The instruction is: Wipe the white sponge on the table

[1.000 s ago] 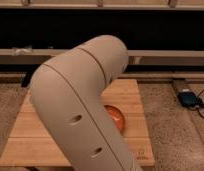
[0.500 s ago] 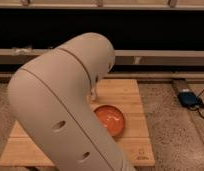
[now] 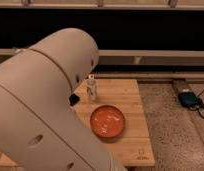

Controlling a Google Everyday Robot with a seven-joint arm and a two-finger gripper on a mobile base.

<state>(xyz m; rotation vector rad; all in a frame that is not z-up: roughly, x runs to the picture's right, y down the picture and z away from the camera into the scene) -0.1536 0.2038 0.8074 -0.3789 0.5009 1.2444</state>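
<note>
the robot's pale arm filled the left half of the camera view, its rounded elbow rising over the left part of the table and covering it. the gripper lay out of sight behind that bulk, somewhere toward the table's left side, so whether it was open or closed could not be told. a small dark part stuck out at the arm's right edge, too unclear to name. the white sponge was not to be seen; the covered left side of the table was the only part of the top that stayed hidden. on the slatted wooden top that did show, a red-orange bowl sat upright near the front right, with nothing clearly visible inside it. a small white bottle stood upright farther back, just beside the arm's edge and apart from the bowl. a small dark logo mark sat at the table's near right corner. on the speckled floor to the right lay a blue device with a cable, well apart from the table.
</note>
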